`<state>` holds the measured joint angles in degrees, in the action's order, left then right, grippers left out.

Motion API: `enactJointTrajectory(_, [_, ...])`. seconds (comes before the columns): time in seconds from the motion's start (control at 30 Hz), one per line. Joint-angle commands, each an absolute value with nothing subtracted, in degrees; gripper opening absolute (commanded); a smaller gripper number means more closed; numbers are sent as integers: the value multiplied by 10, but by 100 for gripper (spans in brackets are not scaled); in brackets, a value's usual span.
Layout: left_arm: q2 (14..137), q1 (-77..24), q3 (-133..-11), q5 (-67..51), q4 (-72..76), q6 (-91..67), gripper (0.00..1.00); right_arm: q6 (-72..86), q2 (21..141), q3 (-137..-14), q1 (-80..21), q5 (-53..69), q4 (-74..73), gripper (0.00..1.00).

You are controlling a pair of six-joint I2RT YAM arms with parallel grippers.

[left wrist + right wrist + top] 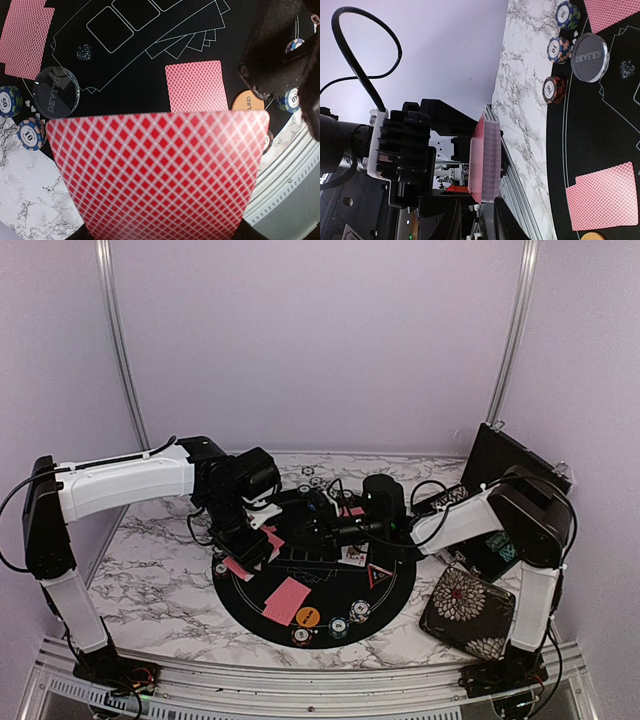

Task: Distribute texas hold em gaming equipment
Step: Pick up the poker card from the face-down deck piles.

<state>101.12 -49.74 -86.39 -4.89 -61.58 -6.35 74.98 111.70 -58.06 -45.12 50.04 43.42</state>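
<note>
My left gripper (245, 543) is shut on a deck of red-backed playing cards (157, 170), which fills the lower half of the left wrist view. In the right wrist view the deck (487, 160) stands on edge. My right gripper (476, 219) is open just below it, a fingertip (453, 220) on either side of the deck's near end. Single cards (195, 86) (287, 600) lie face down on the black round mat (400, 590). Striped chip stacks (558, 49) (338, 627) sit at the mat's edge, beside a dealer disc (56, 93), an orange disc (247, 101) and a red-edged triangle (378, 575).
A floral pouch (468, 612) lies at the front right near the right arm's base. A black case (505, 465) leans at the back right. The marble tabletop (150, 570) surrounds the mat, with a metal rail (300, 680) along the near edge.
</note>
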Motion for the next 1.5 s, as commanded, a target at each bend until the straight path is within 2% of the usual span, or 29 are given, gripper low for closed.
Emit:
enactJointTrajectory(0.0, [1012,-500,-868,-48,-621,-57,44,746,1132,-604,-455,500,435,21])
enactJointTrajectory(0.63, [1010,-500,-867,-48,-621,-57,44,746,1146,-626,-466,503,426,16])
enactJointTrajectory(1.23, [1005,-500,-854,-49,-621,-59,44,750,1147,-624,-466,503,429,0])
enactJointTrajectory(1.47, [1005,-500,-849,-51,-621,-62,44,757,1142,-613,-460,502,441,0])
